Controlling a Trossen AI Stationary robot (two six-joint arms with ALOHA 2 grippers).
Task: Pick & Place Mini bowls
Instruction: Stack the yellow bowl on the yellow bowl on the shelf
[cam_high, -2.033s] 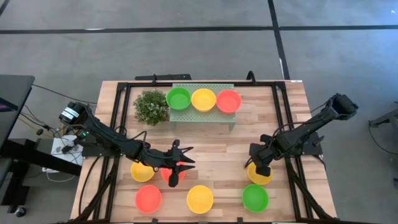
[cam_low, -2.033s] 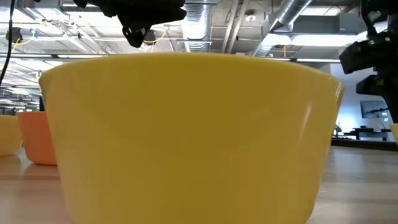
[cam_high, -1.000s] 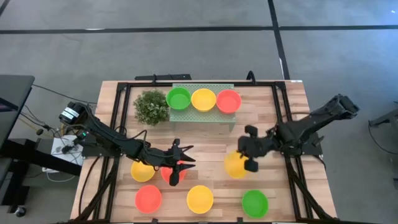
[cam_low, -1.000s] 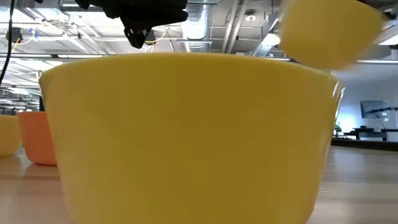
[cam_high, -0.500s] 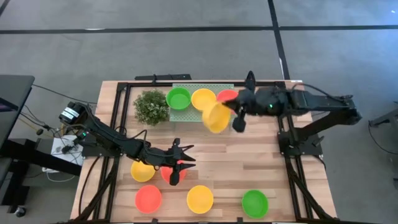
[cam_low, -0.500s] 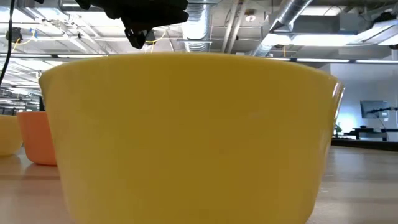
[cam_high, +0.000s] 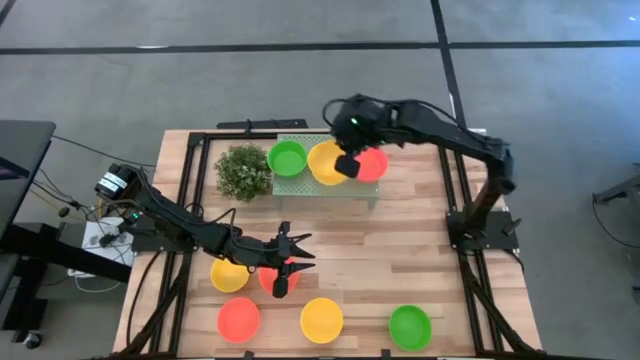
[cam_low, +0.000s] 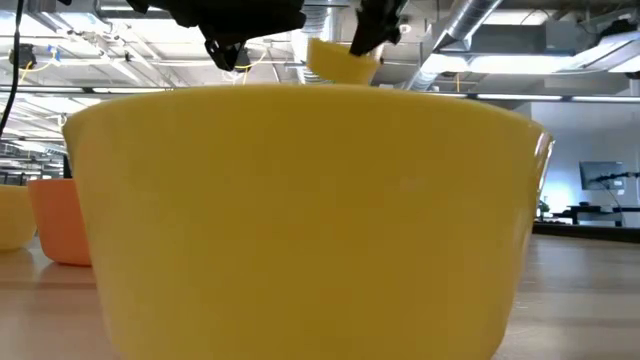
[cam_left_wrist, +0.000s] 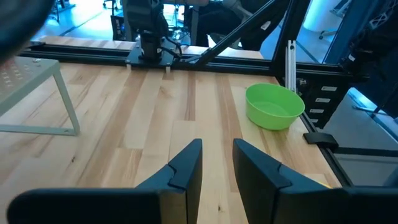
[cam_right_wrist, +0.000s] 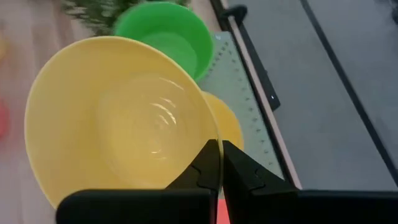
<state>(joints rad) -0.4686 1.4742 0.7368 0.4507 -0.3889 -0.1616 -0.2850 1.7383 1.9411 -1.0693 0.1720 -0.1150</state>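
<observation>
Since 0.5 s ago we see the right gripper (cam_high: 347, 163) has swung further left w/ its yellow bowl (cam_high: 325, 165), from beside the red bowl on the tray to directly over the tray's middle. Left arm unchanged.

Right gripper: fingers pinched shut on the yellow bowl's rim, clear in right wrist view (cam_right_wrist: 219, 163); carried bowl (cam_right_wrist: 118, 121) tilted, held above the tray (cam_right_wrist: 245, 87). Under it we glimpse a second yellow bowl (cam_right_wrist: 225, 121) seated on the tray, green bowl (cam_right_wrist: 166, 34) just beside. Low view: carried bowl (cam_low: 342, 62) up in the air, partly behind the big near bowl (cam_low: 300, 220) filling the shot.

Tray (cam_high: 322, 186) at table's far edge: green bowl (cam_high: 287, 158), yellow middle (mostly covered), red bowl (cam_high: 372, 165). Plant (cam_high: 242, 172) just left of tray.

Left gripper (cam_high: 290, 262): well above table's near-left area, fingers parted, holding nothing; left wrist view shows gap between fingers (cam_left_wrist: 186, 171). Beside it: yellow bowl (cam_high: 227, 277), red bowl (cam_high: 270, 281) partly under the fingers.

Near edge row: red (cam_high: 238, 319), yellow (cam_high: 321, 319), green (cam_high: 410, 322); green one also in left wrist view (cam_left_wrist: 274, 106).
</observation>
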